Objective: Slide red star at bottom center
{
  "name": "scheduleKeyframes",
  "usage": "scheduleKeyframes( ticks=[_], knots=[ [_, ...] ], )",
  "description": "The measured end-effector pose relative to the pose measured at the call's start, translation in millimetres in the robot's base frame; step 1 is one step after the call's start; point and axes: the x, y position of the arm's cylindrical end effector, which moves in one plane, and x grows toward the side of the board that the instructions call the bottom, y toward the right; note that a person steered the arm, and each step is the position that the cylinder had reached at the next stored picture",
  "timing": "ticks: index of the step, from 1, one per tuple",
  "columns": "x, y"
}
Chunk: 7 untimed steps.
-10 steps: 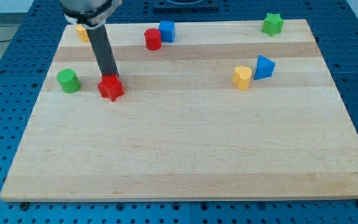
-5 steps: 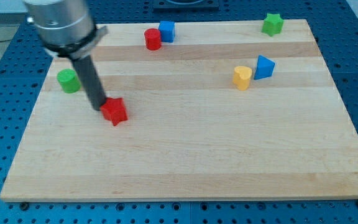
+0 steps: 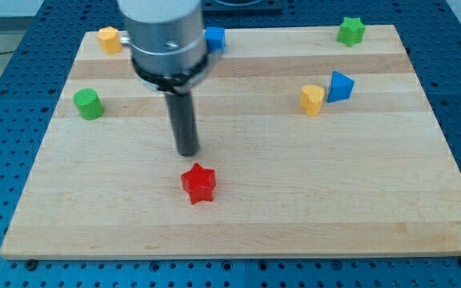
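The red star (image 3: 199,183) lies on the wooden board (image 3: 310,192), left of centre and toward the view's bottom. My tip (image 3: 187,152) stands just above it in the view, slightly to its left, with a small gap between them. The arm's grey body hides the red cylinder near the view's top.
A green cylinder (image 3: 88,104) sits at the left. A yellow block (image 3: 109,38) is at the top left and a blue block (image 3: 214,38) beside the arm. A yellow block (image 3: 312,100) and blue triangle (image 3: 340,86) sit right of centre. A green star (image 3: 351,30) is top right.
The red star has slid down and to the right, from beside the green cylinder to the lower middle-left. My tip followed it and now stands just clear of it.
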Motion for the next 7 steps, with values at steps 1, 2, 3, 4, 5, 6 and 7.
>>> scheduleKeyframes(
  ticks=[1,2,3,4,5,6,7],
  knots=[
    [31.9,-20.4],
    [60.5,1.5],
    [61.4,37.0],
    [61.4,74.0],
    [77.0,87.7],
    [87.7,88.2],
    [76.9,80.7]
  ],
)
